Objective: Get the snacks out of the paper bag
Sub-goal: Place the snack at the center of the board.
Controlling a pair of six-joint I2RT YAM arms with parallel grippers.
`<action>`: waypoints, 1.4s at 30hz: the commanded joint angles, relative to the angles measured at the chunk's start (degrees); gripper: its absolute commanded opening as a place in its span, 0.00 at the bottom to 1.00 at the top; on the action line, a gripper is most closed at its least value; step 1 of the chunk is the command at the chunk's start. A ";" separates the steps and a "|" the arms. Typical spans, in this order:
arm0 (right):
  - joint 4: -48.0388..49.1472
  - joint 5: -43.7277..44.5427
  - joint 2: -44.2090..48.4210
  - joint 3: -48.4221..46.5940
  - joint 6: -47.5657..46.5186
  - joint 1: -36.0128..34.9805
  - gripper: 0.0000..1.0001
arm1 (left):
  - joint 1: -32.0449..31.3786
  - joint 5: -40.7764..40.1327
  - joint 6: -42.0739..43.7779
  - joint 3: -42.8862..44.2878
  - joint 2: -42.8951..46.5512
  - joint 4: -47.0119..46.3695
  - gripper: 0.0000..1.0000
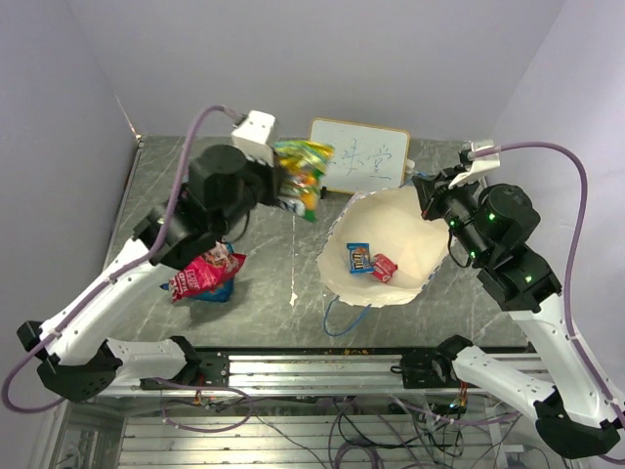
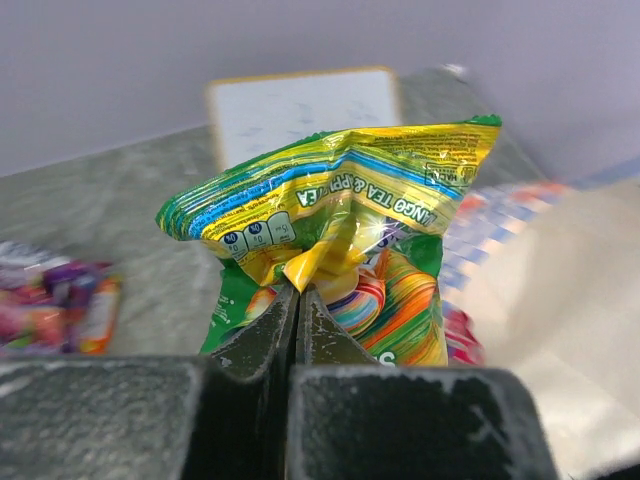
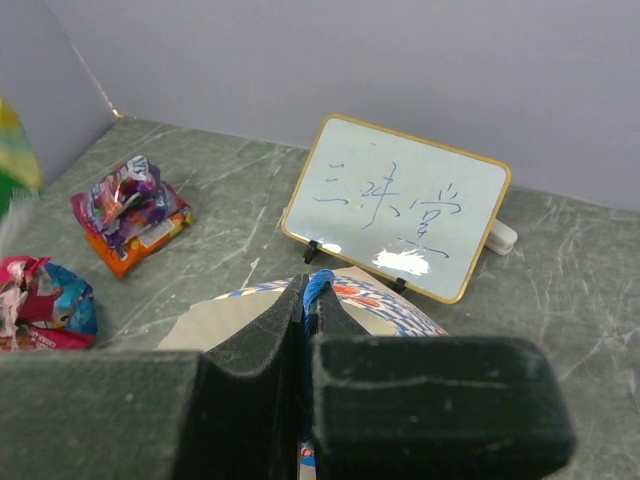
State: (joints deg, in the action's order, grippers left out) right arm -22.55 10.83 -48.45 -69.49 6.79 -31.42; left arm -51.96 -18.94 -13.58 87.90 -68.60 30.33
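Left end effector (image 2: 298, 296) pinching yellow-green packet (image 2: 340, 190), right one (image 3: 305, 296) gripping paper bag (image 1: 393, 221), grey marbled table (image 1: 264, 313), lilac walls (image 1: 342, 59)

Pale lilac walls (image 1: 342, 59) enclose a grey-green marbled table (image 1: 264, 303) with a white signboard (image 1: 359, 156) at its back.

The left arm (image 1: 98, 293) rises from the lower left toward the upper middle of the frame. The left gripper (image 2: 298, 292) is clamped on a yellow-green snack packet (image 2: 340, 195), held in the air. The right arm (image 1: 537, 293) bends in from the right, and the right gripper (image 3: 305, 287) pinches the blue cord (image 3: 318, 284) at the rim of the paper bag (image 1: 400, 220).
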 commanded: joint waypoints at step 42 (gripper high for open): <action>-1.51 -4.82 -10.24 -7.42 -10.48 -0.05 0.00 | 56.61 43.88 34.20 13.16 -44.05 2.82 0.07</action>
State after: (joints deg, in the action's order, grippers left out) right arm -24.93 6.13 -59.29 -75.83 -2.81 -31.42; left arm 4.97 21.50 20.58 98.19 -110.72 33.32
